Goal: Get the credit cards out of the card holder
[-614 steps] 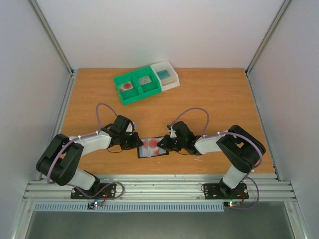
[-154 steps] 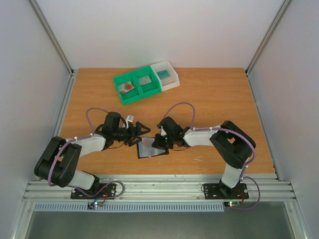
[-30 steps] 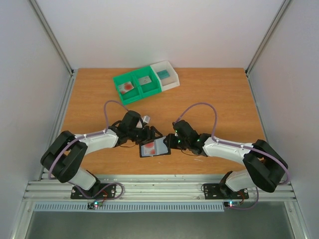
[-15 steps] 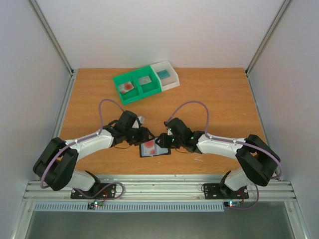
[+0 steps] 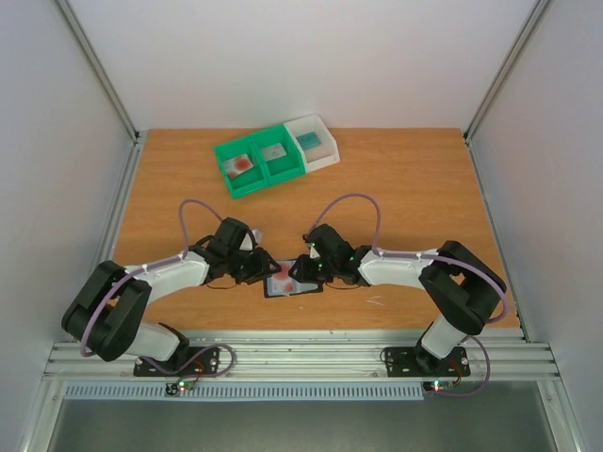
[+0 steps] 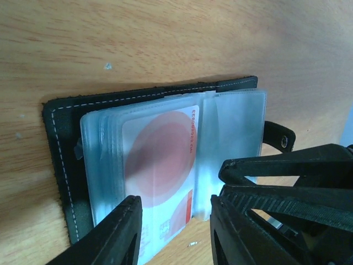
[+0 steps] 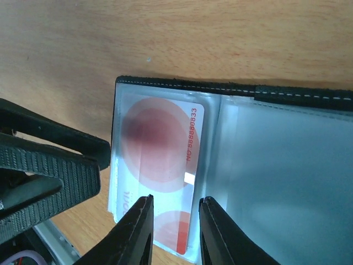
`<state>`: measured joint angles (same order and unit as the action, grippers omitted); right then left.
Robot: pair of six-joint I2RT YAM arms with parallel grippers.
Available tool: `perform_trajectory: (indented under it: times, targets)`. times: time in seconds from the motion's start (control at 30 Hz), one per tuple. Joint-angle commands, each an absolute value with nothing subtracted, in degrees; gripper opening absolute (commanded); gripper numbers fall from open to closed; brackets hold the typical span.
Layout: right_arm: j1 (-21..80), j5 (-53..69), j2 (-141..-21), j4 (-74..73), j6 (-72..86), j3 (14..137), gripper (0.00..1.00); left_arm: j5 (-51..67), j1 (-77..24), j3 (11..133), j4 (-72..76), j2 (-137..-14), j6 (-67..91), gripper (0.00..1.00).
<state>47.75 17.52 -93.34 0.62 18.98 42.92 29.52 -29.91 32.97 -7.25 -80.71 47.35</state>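
both arms stretch low and inward, wrists tipped down over the card holder (image 5: 294,286), which lies open on the table (image 5: 405,188) near its front edge. the left gripper (image 6: 175,212) and right gripper (image 7: 175,212) each have their jaws apart, with the sleeved credit card (image 6: 160,165) showing in the gap.

Lying open by the tabletop's (image 5: 415,198) near edge: card holder (image 5: 294,282), credit card (image 5: 281,275) inside. Toward the far edge: bins (image 5: 273,155).

High rear overview; two close wrist views, apparently one card holder (image 6: 231,132)
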Motion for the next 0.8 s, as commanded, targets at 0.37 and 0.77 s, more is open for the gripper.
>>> perform_trajectory:
  times: [0.37,0.77]
  targets:
    - [47.5,19.0,-98.8,3.4,18.9,46.2,0.24,28.8,-28.5,30.4,-5.6,-80.0,46.2,0.26]
    - [46.9,17.1,-100.5,3.1,19.0,45.2,0.19,26.6,-28.4,30.9,-7.4,-80.9,43.2,0.12]
